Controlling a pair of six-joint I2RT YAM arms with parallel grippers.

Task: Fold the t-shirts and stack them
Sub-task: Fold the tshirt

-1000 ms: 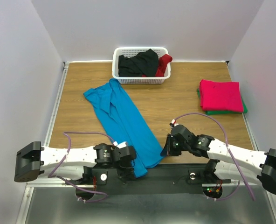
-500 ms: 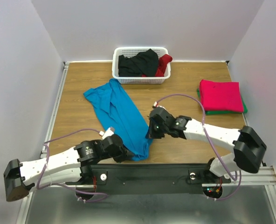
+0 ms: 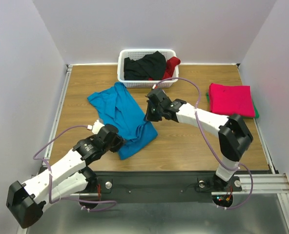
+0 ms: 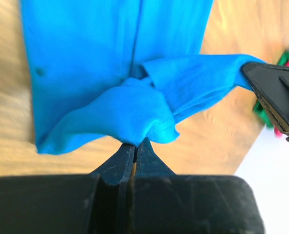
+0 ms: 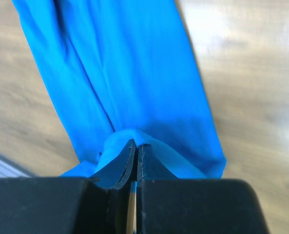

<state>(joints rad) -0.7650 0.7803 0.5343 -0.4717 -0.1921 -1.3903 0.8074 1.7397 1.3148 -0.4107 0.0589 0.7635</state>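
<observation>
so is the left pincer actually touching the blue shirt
Touching. The left wrist view shows the left pincer shut on a bunched fold of the turquoise t-shirt, with cloth pinched between its tips.

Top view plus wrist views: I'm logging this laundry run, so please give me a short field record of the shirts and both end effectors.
blue shirt: far part spread on the table, near end lifted and doubled back
left end effector: shut on a bunched fold of the blue shirt
right end effector: shut on the blue shirt's cloth
folded pile: magenta shirt on top of green shirt, right side of table
basket: holds black shirt and dark red shirt, unfolded
</observation>
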